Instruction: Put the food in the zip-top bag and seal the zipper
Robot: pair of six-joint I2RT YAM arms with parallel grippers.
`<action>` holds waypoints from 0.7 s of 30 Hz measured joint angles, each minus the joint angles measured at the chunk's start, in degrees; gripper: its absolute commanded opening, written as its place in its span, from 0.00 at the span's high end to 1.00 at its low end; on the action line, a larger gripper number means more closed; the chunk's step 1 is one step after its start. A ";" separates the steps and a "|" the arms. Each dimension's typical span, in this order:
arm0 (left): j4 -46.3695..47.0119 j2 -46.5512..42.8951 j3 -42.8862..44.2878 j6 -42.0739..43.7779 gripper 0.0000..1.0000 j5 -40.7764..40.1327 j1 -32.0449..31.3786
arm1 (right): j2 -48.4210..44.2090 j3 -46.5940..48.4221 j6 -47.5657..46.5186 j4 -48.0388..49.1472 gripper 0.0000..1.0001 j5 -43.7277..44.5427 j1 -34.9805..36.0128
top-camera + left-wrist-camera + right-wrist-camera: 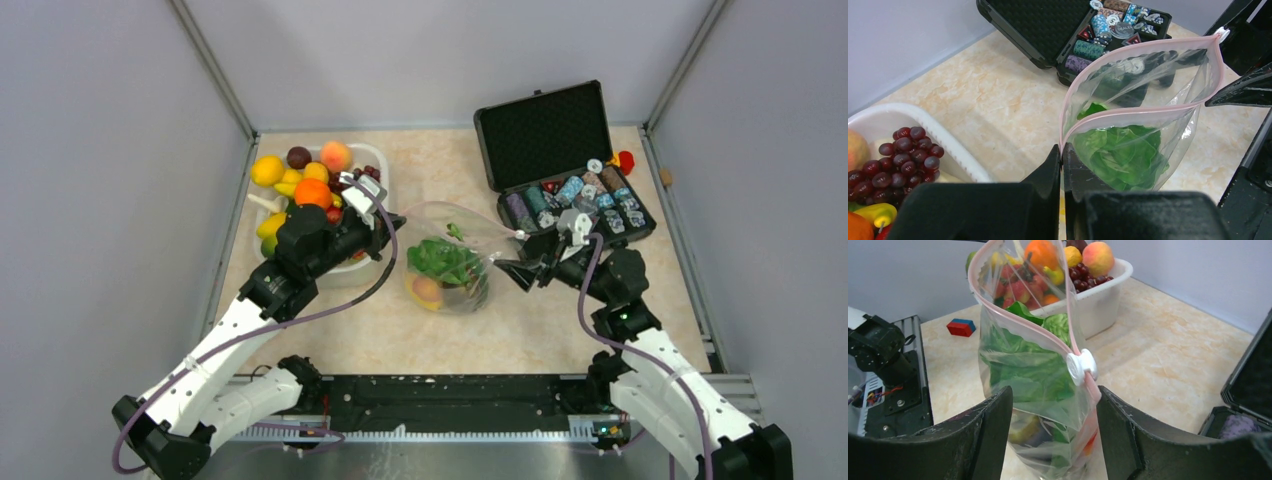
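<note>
Looks past the loading stage: can make out a lettuce (1120, 150) and a peach (427, 290) inside the zip-top bag (455, 245), plus something yellow and something dark lower down, too blurred through the plastic to name. Sits mouth-up at mid-table between the two arms. Not sealed yet: gapes wide along the zipper (1128, 111), with the white slider (1081, 367) at the right-arm end. Pinched at the opposite corner by the left gripper (1062, 156), clenched on the pink strip. Straddled at the slider end by the right gripper (1054, 392), spread wide and grasping nothing. Leaves, most likely, closing on the slider and drawing it across toward the left arm. Open room along that line; close beside the left gripper, the white basin (385, 170); near behind the right one, the black case (545, 125); neither touching the bag. Worth keeping any pull level, to avoid tipping the bag.
</note>
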 measured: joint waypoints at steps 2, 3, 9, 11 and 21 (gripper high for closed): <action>-0.11 0.00 0.00 0.00 1.00 0.33 0.00 | 0.81 0.00 0.11 1.75 0.39 -2.34 -0.83; -0.17 0.00 0.00 -0.02 1.00 0.50 0.00 | 1.42 0.00 0.46 2.93 0.39 -3.98 -1.64; -0.24 0.00 0.00 0.00 1.00 1.11 0.15 | 3.85 0.02 2.69 8.74 0.62 -9.84 -5.40; -0.24 0.00 0.00 0.00 1.00 1.18 0.15 | 4.61 0.00 3.65 10.84 0.62 -11.37 -5.44; -0.37 0.00 0.00 -0.02 1.00 1.92 0.20 | 6.49 -2.71 6.73 18.82 1.00 -10.08 -5.60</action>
